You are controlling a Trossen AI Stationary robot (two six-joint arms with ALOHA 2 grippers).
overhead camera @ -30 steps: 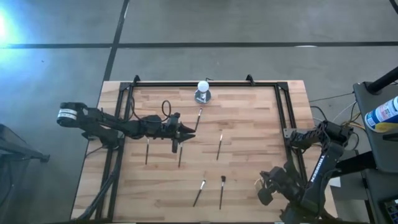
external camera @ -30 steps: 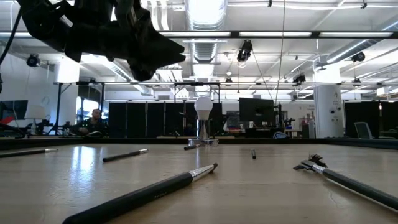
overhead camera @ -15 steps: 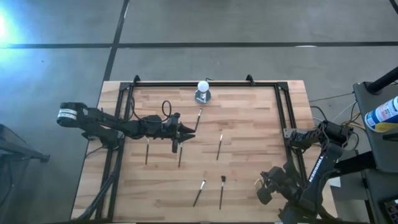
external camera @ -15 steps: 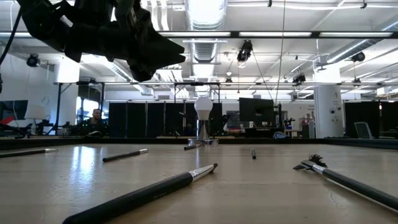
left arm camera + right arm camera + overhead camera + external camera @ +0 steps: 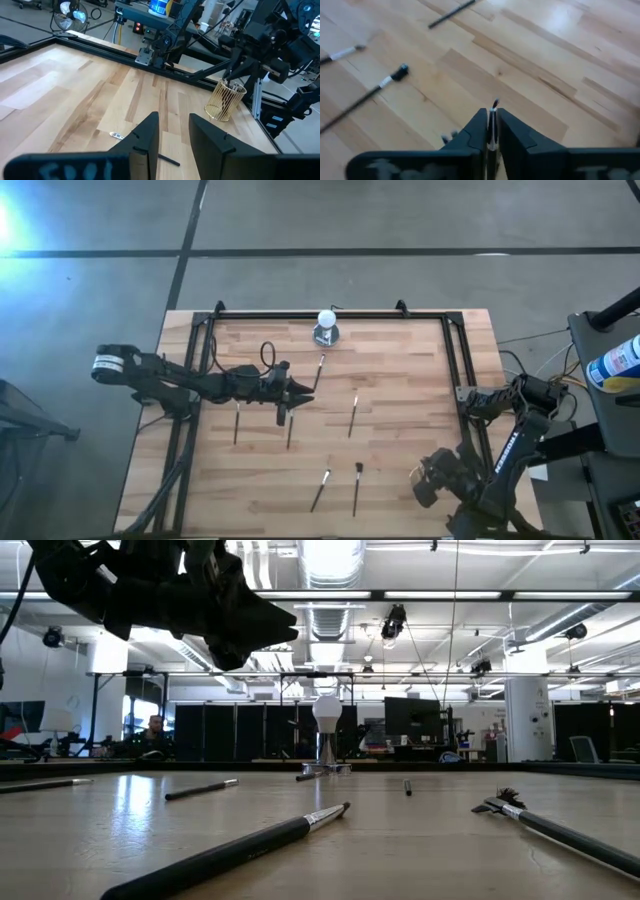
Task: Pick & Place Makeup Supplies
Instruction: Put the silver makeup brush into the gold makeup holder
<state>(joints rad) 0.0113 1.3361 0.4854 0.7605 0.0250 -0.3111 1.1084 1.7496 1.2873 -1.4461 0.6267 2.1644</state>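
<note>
brushes are seen scattered on the wooden counter: one near the white ball on its grey base, one mid-counter, two side by side toward the near edge, and two more by the left arm, one clear of it, the other partly covered by the left claw. left claw is held over the counter's left-centre, fingers apart with nothing between them in the left wrist view; a gold wire cup is seen beyond it at the counter's edge, contents hard to make out. right claw is moving down at the gold wire cup, over the counter's near right part. in the right wrist view a thin brush is pinched between its fingers, only the tip showing, handle hidden. in the low view the left arm is only a dark mass overhead; the nearest brush is cut off at the frame edge.
</note>
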